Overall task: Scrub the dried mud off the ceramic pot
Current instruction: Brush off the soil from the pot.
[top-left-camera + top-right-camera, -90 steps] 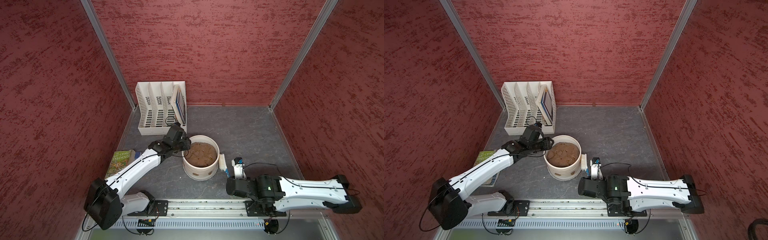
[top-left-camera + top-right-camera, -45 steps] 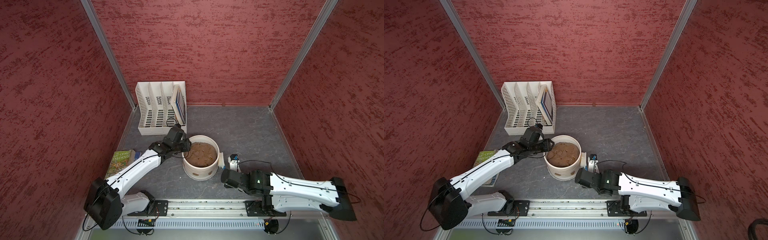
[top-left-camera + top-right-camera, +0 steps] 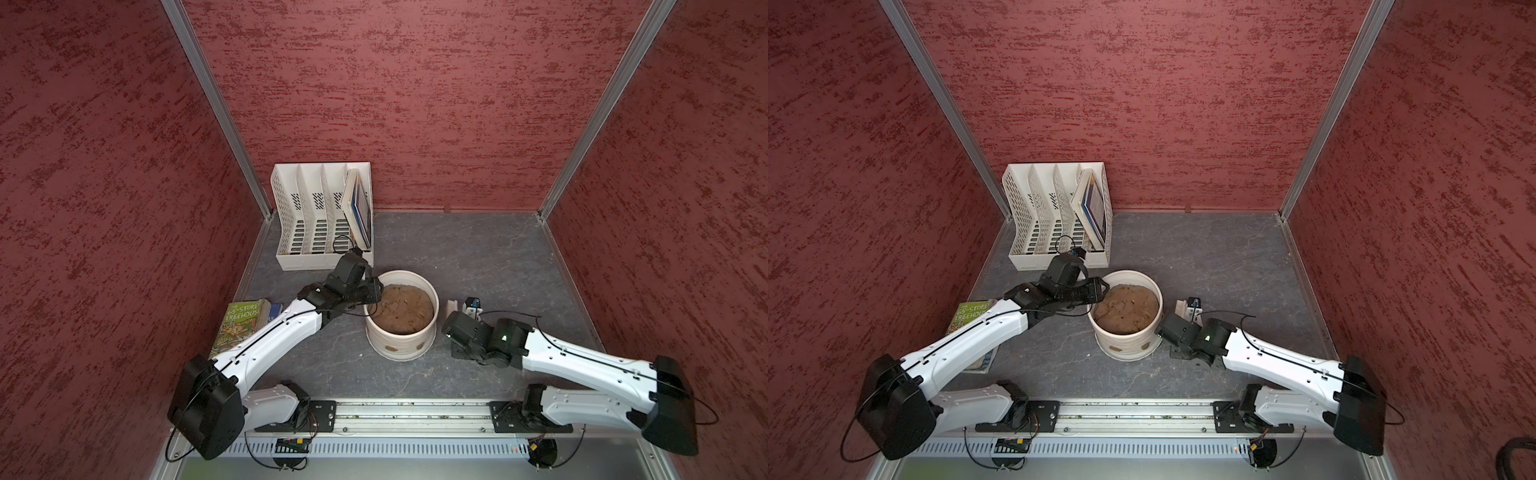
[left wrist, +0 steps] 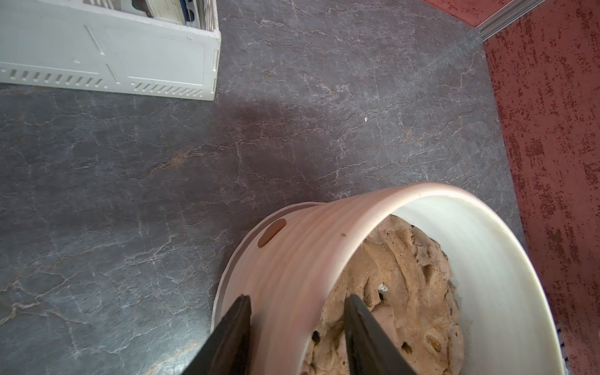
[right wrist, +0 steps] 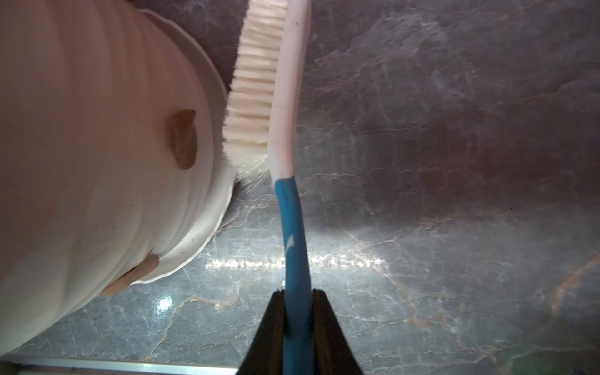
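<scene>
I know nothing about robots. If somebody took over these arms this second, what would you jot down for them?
Left gripper: fingers part open around the ceramic pot's rim.
Right gripper: shut on the brush's blue handle, bristles beside the pot's base.
Done: brush in hand, left fingers astride the pot's rim.
Left to do: scrub the dried mud patches off the pot's side.

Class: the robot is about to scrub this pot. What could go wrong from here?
The left gripper only straddles the ceramic pot's rim, part open; scrubbing pressure could tilt it and spill the soil.
The right gripper holds the scrub brush by its handle end, so it might twist.
Bristles sit by the base lip, possibly missing the dried mud.
</scene>
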`<state>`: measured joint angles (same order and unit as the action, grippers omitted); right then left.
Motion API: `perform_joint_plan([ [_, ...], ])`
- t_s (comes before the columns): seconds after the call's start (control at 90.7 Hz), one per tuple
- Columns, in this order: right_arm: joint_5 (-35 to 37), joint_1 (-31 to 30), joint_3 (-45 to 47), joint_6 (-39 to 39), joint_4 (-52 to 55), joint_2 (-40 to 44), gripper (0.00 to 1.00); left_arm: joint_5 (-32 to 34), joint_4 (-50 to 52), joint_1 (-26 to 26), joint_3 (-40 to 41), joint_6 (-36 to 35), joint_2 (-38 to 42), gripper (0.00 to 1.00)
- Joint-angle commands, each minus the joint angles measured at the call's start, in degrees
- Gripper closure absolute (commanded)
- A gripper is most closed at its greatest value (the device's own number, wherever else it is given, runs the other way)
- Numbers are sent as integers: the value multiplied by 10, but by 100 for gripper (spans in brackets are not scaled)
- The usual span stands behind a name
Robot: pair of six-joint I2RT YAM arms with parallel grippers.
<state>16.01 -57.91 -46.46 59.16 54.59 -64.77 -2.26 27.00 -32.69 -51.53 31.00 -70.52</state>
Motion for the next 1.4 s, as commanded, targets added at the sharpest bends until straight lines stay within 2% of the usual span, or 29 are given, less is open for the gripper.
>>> perform_joint_plan([
  [0.0,-1,28,-7,-28,39,23,100,-12,-9,3,4,2,1,51],
  [0.154,-19,22,-9,-64,21,63,100,-13,-11,3,2,1,-8,50],
  [0.342,-4,-24,-16,-36,75,126,100,-9,-10,3,-3,-2,-11,51],
  [0.474,11,-89,-9,3,100,153,100,-8,-9,3,-3,1,-17,57],
  [0.672,41,-195,-22,70,166,140,100,-7,-2,2,-7,4,-21,60],
  [0.849,43,-255,-33,110,180,127,100,-4,1,2,-15,3,-21,63],
  [1.179,61,-261,-53,100,104,69,100,-2,7,2,-19,-6,-24,73],
  [1.389,43,-248,-49,96,64,40,100,-3,9,1,-26,-10,-23,77],
])
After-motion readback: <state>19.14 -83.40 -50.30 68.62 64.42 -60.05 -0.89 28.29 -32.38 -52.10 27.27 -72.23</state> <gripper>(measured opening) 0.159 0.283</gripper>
